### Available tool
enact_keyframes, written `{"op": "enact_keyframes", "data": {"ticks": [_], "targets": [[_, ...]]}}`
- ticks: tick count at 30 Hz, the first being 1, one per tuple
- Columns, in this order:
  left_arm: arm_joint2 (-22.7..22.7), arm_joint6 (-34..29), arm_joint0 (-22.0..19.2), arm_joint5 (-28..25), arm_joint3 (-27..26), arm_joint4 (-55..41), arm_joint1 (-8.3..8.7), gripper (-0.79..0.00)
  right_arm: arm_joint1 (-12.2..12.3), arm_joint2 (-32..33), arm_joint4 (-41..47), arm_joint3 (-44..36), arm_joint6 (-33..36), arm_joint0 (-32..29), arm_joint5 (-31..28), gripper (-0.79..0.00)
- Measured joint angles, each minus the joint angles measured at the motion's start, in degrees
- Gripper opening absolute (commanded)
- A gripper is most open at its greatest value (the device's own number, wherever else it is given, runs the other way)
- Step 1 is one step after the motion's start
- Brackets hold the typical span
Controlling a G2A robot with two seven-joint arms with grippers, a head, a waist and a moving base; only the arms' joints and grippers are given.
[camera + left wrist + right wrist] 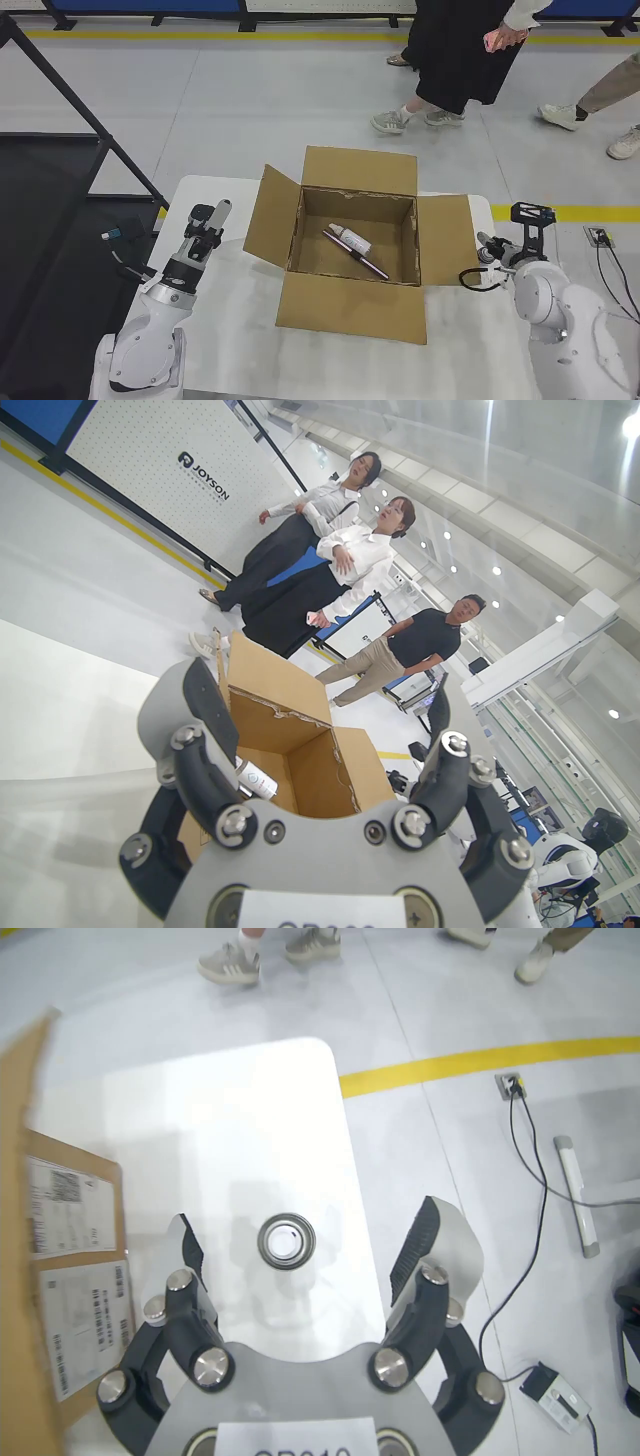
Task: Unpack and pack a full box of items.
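Bottle (352, 238) and pen (362, 258) are seen in the open box (350, 310) — unpacking is judged underway. Left gripper (214, 218) at 9 o'clock, right gripper (488, 247) at 3, are spread wide, empty; a reach inside is needed.

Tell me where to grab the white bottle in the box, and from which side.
Grip the white bottle at mid-body, straight down through the open box top. It lies flat and slanted on the box floor, walls all round, with a dark stick close alongside, so set the jaws across its width.
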Motion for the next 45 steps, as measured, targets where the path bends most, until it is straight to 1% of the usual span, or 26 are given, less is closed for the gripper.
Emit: {"op": "enact_keyframes", "data": {"ticks": [2,5,7,10,12,13,15,17,20,21,25,26,29,30,31,33,34,36,37,38,41,45], "targets": [[0.0,0.0,0.0,0.0,0.0,0.0,0.00,0.000,0.0,-0.7,0.2,-6.7,-0.7,-1.8,-1.9,0.000],[0.0,0.0,0.0,0.0,0.0,0.0,0.00,0.000,0.0,-3.9,0.2,-13.5,-0.4,-2.2,-6.7,0.000],[0.0,0.0,0.0,0.0,0.0,0.0,0.00,0.000,-0.1,-6.9,-0.2,-14.7,0.7,-0.7,-9.9,0.000],[0.0,0.0,0.0,0.0,0.0,0.0,0.00,0.000,-0.5,-13.5,0.8,-11.4,4.0,4.7,-15.4,0.000],[0.0,0.0,0.0,0.0,0.0,0.0,0.00,0.000,-1.1,-18.6,2.8,-6.5,6.8,9.9,-18.8,0.000],[0.0,0.0,0.0,0.0,0.0,0.0,0.00,0.000,-1.4,-20.8,3.8,-3.9,8.1,12.4,-20.2,-0.015],[0.0,0.0,0.0,0.0,0.0,0.0,0.00,0.000,-2.4,-26.0,6.5,3.2,11.5,18.3,-23.5,-0.037],[0.0,0.0,0.0,0.0,0.0,0.0,0.00,0.000,-3.6,-30.7,9.6,10.9,13.4,23.9,-25.4,-0.031],[0.0,0.0,0.0,0.0,0.0,0.0,0.00,0.000,-5.6,-36.5,14.0,21.8,13.1,30.7,-26.8,-0.037],[0.0,0.0,0.0,0.0,0.0,0.0,0.00,0.000,-6.2,-38.2,14.9,25.0,12.9,32.5,-26.9,-0.028],[0.0,0.0,0.0,0.0,0.0,0.0,0.00,0.000,-9.1,-44.2,18.6,37.8,11.8,38.7,-27.8,-0.040],[0.0,0.0,0.0,0.0,0.0,0.0,0.00,0.000,-10.0,-45.8,19.8,41.5,11.4,40.3,-28.1,-0.031],[0.0,0.0,0.0,0.0,0.0,0.0,0.00,0.000,-12.4,-49.3,22.1,49.7,9.9,43.4,-28.8,-0.062],[0.0,0.0,0.0,0.0,0.0,0.0,0.00,0.000,-13.1,-50.2,22.4,51.9,9.3,44.1,-28.8,-0.092],[0.0,0.0,0.0,0.0,0.0,0.0,0.00,0.000,-13.8,-51.0,22.5,53.9,8.6,44.7,-28.6,-0.117],[0.0,0.0,0.0,0.0,0.0,0.0,0.00,0.000,-15.2,-52.6,22.6,58.1,6.5,45.9,-27.4,-0.132],[0.0,0.0,0.0,0.0,0.0,0.0,0.00,0.000,-15.7,-53.1,22.7,59.7,5.4,46.3,-26.9,-0.212],[0.0,0.0,0.0,0.0,0.0,0.0,0.00,0.000,-16.9,-54.2,22.0,63.0,3.0,47.2,-25.3,-0.296],[0.0,0.0,0.0,0.0,0.0,0.0,0.00,0.000,-17.4,-54.7,21.7,64.3,2.0,47.5,-24.6,-0.357],[0.0,0.0,0.0,0.0,0.0,0.0,0.00,0.000,-18.0,-55.1,21.5,65.7,0.5,47.8,-23.7,-0.394],[0.0,0.0,0.0,0.0,0.0,0.0,0.00,0.000,-19.3,-55.8,21.3,69.1,-2.2,48.4,-22.7,-0.400],[0.0,0.0,0.0,0.0,0.0,0.0,0.00,0.000,-20.6,-56.4,21.6,72.9,-3.5,49.2,-23.2,-0.403]]}}
